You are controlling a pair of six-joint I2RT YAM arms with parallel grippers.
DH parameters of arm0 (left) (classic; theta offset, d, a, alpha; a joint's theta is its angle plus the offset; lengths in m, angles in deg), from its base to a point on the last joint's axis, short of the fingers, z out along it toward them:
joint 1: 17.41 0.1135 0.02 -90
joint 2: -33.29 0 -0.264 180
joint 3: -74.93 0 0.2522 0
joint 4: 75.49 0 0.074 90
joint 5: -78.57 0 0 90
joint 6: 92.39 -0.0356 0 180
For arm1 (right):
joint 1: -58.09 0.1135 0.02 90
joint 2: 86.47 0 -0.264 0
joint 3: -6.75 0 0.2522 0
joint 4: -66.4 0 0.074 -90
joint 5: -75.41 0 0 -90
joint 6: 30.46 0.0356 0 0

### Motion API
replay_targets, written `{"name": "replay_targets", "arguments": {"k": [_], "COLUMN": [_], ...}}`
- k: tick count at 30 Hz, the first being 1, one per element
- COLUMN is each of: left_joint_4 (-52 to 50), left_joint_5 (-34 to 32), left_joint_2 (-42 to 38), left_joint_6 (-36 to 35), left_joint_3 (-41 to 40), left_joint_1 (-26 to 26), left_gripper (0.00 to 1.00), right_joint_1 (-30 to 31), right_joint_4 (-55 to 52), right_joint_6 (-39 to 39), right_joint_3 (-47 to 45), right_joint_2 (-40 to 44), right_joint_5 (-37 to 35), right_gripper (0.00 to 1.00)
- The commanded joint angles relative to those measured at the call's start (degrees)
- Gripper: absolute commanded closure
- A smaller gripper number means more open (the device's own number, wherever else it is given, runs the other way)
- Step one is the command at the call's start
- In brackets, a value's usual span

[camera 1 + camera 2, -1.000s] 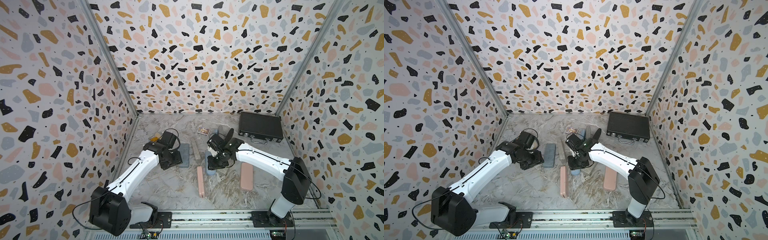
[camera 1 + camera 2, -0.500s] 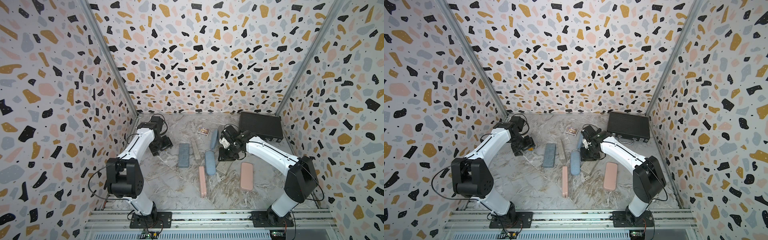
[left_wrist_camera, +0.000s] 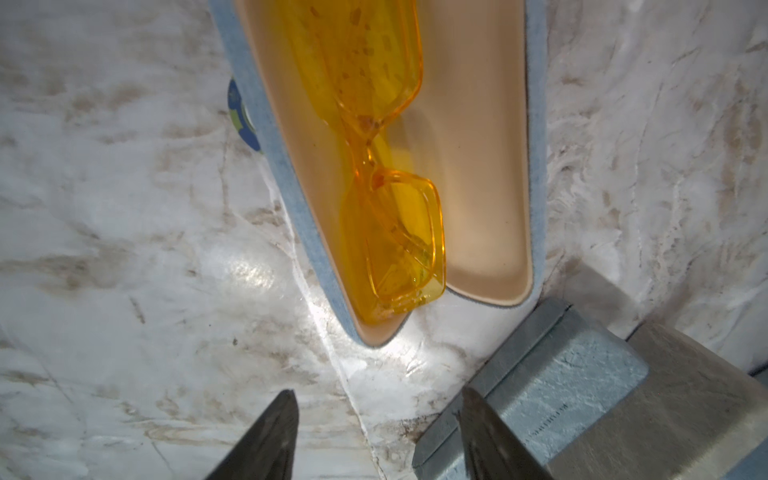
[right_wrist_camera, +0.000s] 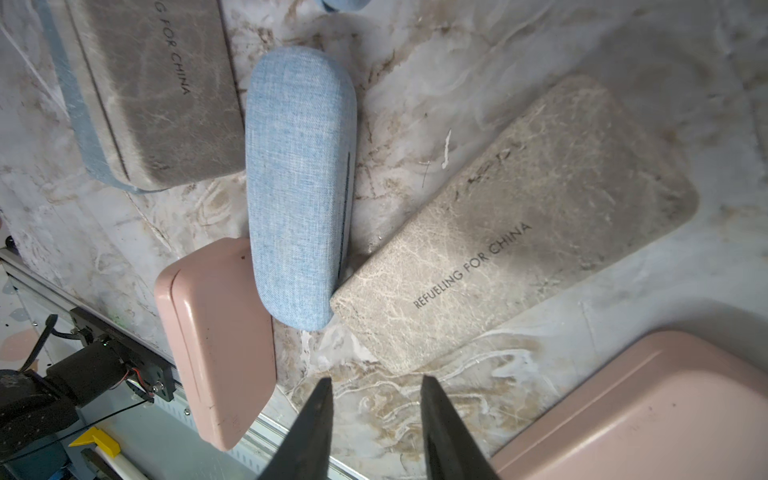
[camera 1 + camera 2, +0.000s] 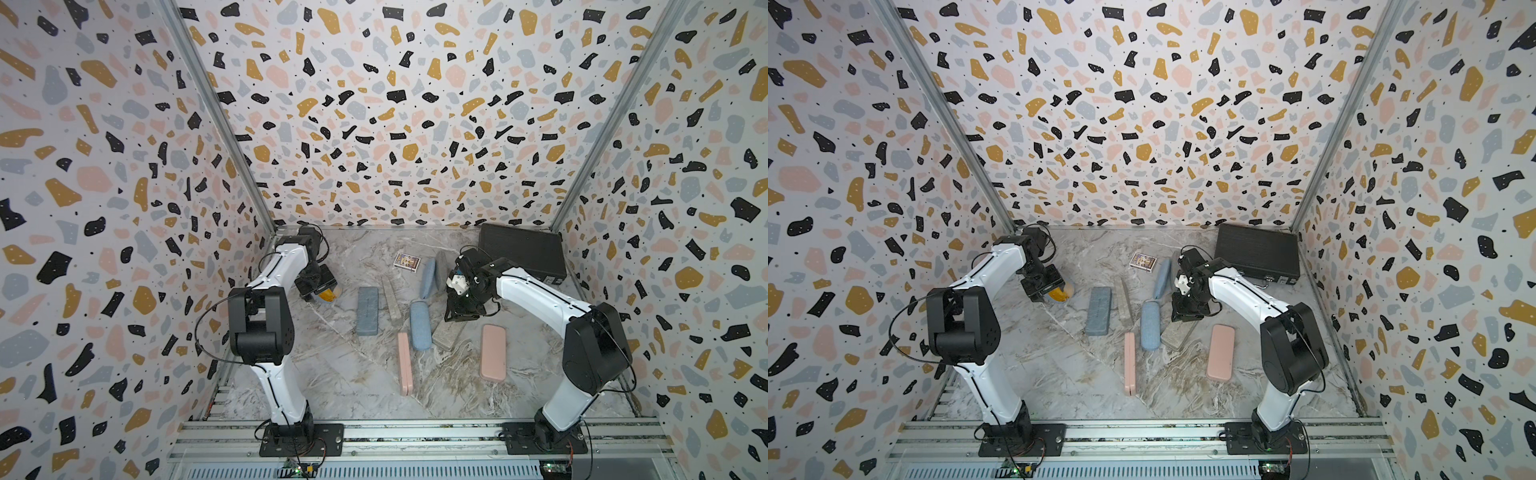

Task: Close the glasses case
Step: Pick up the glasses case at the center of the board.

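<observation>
Left wrist view: yellow glasses [image 3: 386, 166] lie inside the open case [image 3: 482, 187].

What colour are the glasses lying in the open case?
Translucent orange-yellow; the glasses show best in the left wrist view.

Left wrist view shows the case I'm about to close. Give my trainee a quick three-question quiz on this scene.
1. True or false: the open glasses case holds orange glasses.
2. The left gripper is: A) shut on the case, B) open and holding nothing, C) shut on the glasses.
3. Fill in: the fabric case in the right wrist view is light ____.
Key: 1 true; 2 B; 3 blue.
</observation>
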Motion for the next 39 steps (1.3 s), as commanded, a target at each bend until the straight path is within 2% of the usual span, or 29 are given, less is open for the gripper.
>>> {"name": "replay_targets", "arguments": {"k": [1, 14, 19, 32, 39], "left_joint_4": [1.4, 3.7, 4.5, 5.7, 6.2], "left_joint_5": [-0.6, -1.3, -1.1, -1.9, -2.2], "left_joint_2": [1.3, 4.4, 5.1, 5.8, 6.3], "left_joint_6": [0.3, -0.4, -0.6, -1.0, -1.5], "left_joint_3": [1.1, 2.1, 1.8, 0.9, 1.3], "left_joint_1": [1.6, 3.5, 3.9, 4.8, 5.2], "left_gripper": [0.42, 0.43, 0.59, 0.60, 0.70], "right_joint_1": [-0.7, -1.1, -1.0, -1.1, -1.1], "right_joint_4": [-1.5, -2.7, -3.2, -3.6, -4.5], "right_joint_6": [-1.7, -2.8, -2.7, -2.5, -2.7], "right_joint_3": [0.1, 4.3, 4.8, 6.3, 7.4], "right_joint_2": [-0.9, -6.0, -6.7, -8.8, -9.7], "right_joint_5": [1.5, 3.1, 3.3, 4.7, 4.9], "right_gripper": [0.63, 0.63, 0.63, 0.63, 0.63]}}
